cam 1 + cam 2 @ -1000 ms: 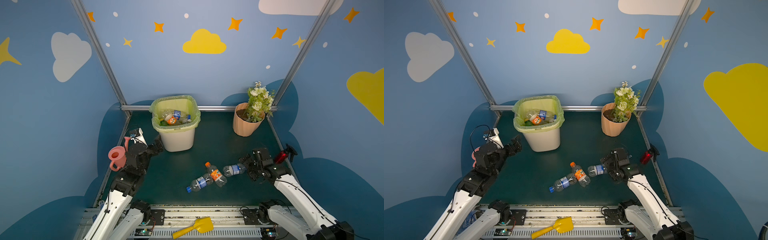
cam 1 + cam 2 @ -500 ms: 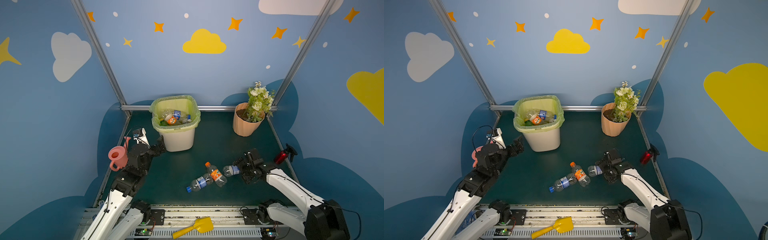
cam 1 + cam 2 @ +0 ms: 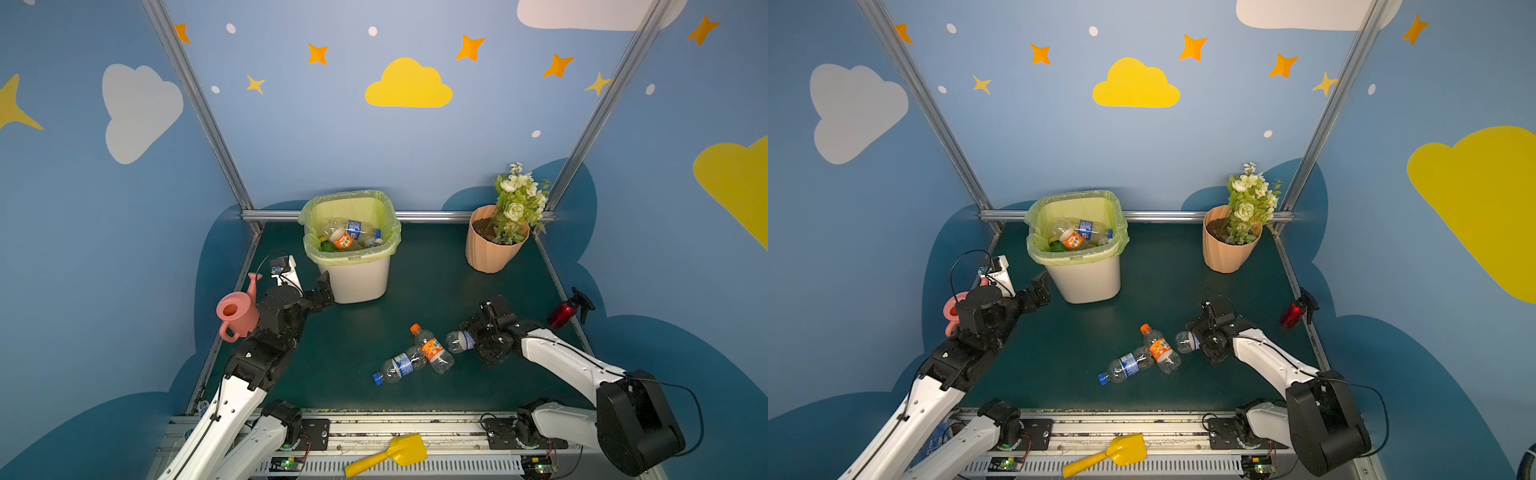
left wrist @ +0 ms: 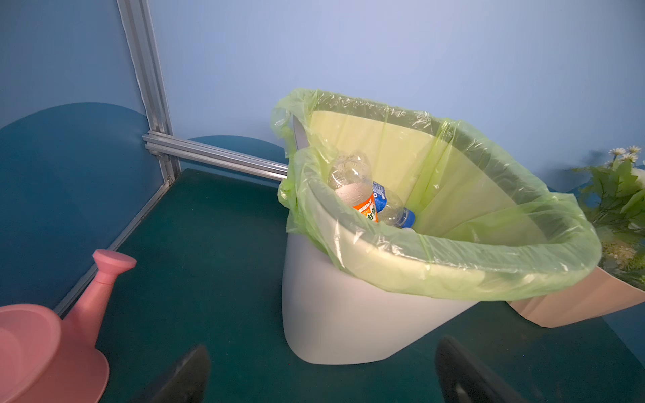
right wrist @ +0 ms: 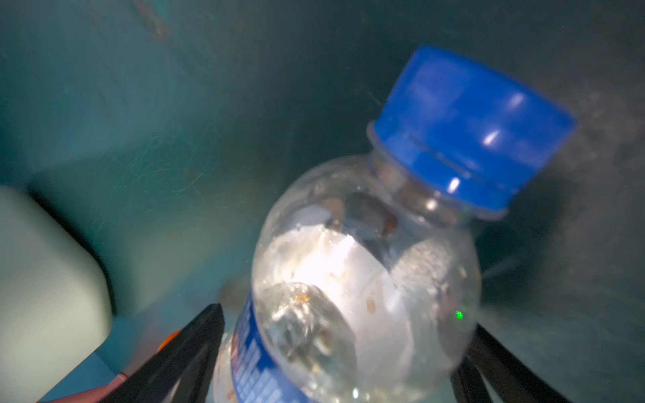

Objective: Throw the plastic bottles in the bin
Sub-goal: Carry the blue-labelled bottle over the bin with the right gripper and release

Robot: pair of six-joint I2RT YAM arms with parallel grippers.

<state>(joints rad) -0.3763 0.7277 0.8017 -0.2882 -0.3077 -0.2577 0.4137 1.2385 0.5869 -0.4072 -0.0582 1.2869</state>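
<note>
The bin (image 3: 361, 284) (image 3: 1088, 286) (image 4: 349, 324) stands at the back left, lined with a green bag, and several plastic bottles (image 3: 347, 237) (image 4: 363, 195) lie in it. Three bottles lie on the green mat. A clear blue-capped one (image 3: 456, 341) (image 3: 1185, 342) (image 5: 366, 272) lies between the fingers of my right gripper (image 3: 473, 338) (image 3: 1202, 338) (image 5: 342, 352), which is open around it. Beside it lie an orange-label bottle (image 3: 430, 348) (image 3: 1158, 348) and a blue-label bottle (image 3: 401, 365) (image 3: 1127, 366). My left gripper (image 3: 326, 291) (image 3: 1040, 291) (image 4: 323, 370) hangs open and empty just left of the bin's base.
A pink watering can (image 3: 237, 311) (image 4: 42, 349) sits by the left arm at the mat's left edge. A peach flower pot (image 3: 494, 249) stands at the back right, and a red spray bottle (image 3: 565, 311) lies at the right edge. A yellow scoop (image 3: 390, 457) rests on the front rail.
My right gripper has dropped and slid left over the blue-capped bottle, which now lies between its fingers. The left arm has moved slightly toward the bin.
</note>
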